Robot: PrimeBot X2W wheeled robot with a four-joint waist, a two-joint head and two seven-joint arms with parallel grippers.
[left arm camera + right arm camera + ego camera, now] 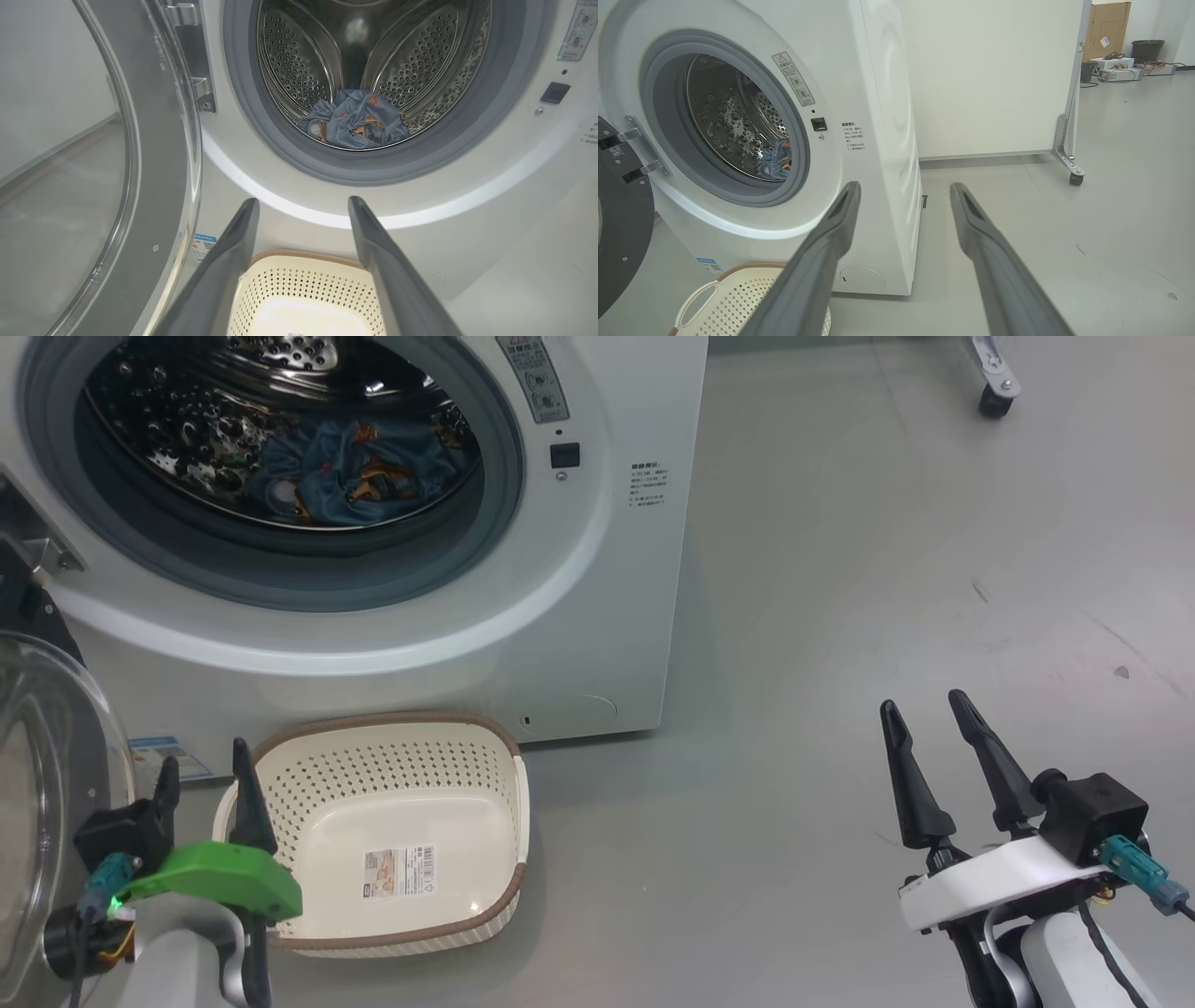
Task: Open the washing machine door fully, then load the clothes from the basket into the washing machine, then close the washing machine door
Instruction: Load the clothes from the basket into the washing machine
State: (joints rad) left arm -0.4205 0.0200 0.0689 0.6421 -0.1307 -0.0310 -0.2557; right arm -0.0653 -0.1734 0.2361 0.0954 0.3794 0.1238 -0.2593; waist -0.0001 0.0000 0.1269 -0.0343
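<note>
The white washing machine (597, 616) stands with its round door (47, 784) swung wide to the left. Light blue clothes (355, 471) with orange figures lie crumpled in the steel drum, also seen as clothes (357, 122) and clothes (777, 161). In front of the machine on the floor sits the cream basket (411, 803), holding nothing but a sticker on its bottom. My left gripper (205, 770) hovers open at the basket's left rim. Well to the right, over bare floor, my right gripper (924, 709) is open too.
Grey floor spreads to the right of the machine. A wheeled white partition (1064, 93) stands behind it, its caster (994, 397) showing at the far right. Boxes and a bin (1146, 49) sit far back.
</note>
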